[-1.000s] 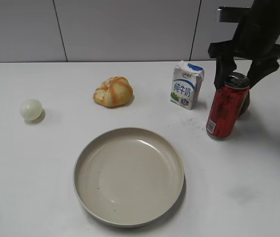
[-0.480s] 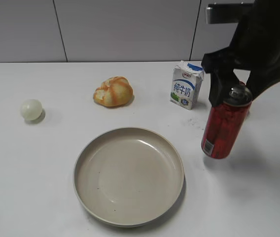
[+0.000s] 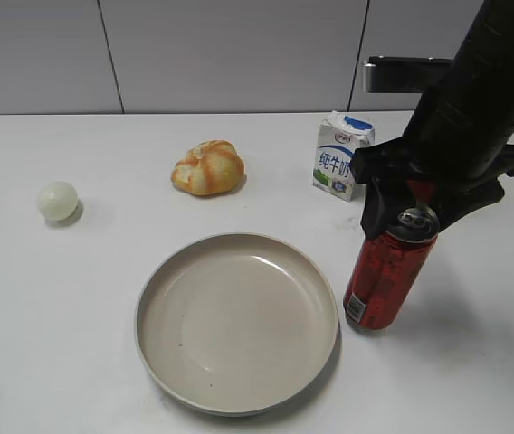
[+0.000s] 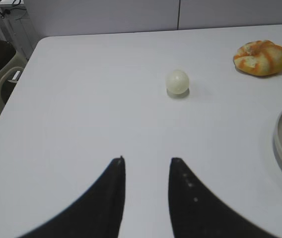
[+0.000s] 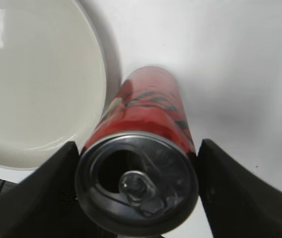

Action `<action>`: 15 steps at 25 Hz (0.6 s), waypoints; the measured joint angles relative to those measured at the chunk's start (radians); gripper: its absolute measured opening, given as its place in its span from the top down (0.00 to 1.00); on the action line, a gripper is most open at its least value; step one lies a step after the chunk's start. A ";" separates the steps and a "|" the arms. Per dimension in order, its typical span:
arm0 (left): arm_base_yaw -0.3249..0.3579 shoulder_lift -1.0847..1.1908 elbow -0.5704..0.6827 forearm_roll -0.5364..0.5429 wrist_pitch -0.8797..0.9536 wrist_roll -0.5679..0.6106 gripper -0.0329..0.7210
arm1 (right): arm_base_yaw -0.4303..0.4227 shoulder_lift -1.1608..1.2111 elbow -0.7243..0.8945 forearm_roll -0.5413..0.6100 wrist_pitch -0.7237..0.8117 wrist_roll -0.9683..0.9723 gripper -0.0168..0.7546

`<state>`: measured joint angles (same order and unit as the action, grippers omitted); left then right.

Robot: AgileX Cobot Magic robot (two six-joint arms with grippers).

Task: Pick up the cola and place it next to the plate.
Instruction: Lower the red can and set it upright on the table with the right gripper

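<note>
The cola [image 3: 382,282] is a tall slim red can with a silver top, tilted slightly, just right of the plate [image 3: 236,321], a wide beige round dish. I cannot tell if its base touches the table. My right gripper [image 3: 407,210] is shut on the can's top end. In the right wrist view the cola [image 5: 148,111] sits between the two black jaws [image 5: 137,191], with the plate rim [image 5: 94,79] right beside it. My left gripper [image 4: 146,161] is open and empty above bare table, out of the exterior view.
A white-and-blue milk carton [image 3: 342,155] stands behind the can. A bread roll [image 3: 207,168] and a pale ball [image 3: 57,200] lie at the back left; both show in the left wrist view, roll [image 4: 260,57] and ball [image 4: 177,82].
My right gripper has carried the cola forward and left, from beside the milk carton to just right of the plate. The left gripper's earlier state is not shown.
</note>
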<state>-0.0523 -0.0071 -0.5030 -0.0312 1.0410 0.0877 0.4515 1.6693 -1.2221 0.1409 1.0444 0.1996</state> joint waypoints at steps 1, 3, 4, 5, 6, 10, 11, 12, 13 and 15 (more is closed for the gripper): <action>0.000 0.000 0.000 0.000 0.000 0.000 0.64 | 0.000 0.000 0.001 0.000 -0.003 0.000 0.26; 0.000 0.000 0.000 0.000 0.000 0.000 0.64 | 0.000 0.000 0.002 0.000 -0.008 0.000 0.26; 0.000 0.000 0.000 0.000 0.000 0.000 0.64 | 0.000 0.000 0.002 0.000 -0.009 0.000 0.26; 0.000 0.000 0.000 0.000 0.000 0.000 0.64 | 0.000 0.000 0.002 0.000 -0.010 0.000 0.26; 0.000 0.000 0.000 0.000 0.000 0.000 0.64 | 0.000 0.000 0.002 0.001 -0.011 0.000 0.26; 0.000 0.000 0.000 0.000 0.000 0.000 0.64 | 0.000 0.010 0.002 0.014 -0.013 0.001 0.26; 0.000 0.000 0.000 0.000 0.000 0.000 0.64 | 0.000 0.011 0.002 0.016 -0.014 0.001 0.26; 0.000 0.000 0.000 0.000 0.000 0.000 0.64 | 0.000 0.011 0.002 0.017 -0.015 0.001 0.26; 0.000 0.000 0.000 0.000 0.000 0.000 0.64 | 0.000 0.011 0.002 0.017 -0.015 0.001 0.26; 0.000 0.000 0.000 0.000 0.000 0.000 0.64 | 0.000 0.011 0.002 0.017 -0.015 -0.002 0.26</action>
<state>-0.0523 -0.0071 -0.5030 -0.0312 1.0410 0.0877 0.4515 1.6803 -1.2201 0.1583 1.0293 0.1972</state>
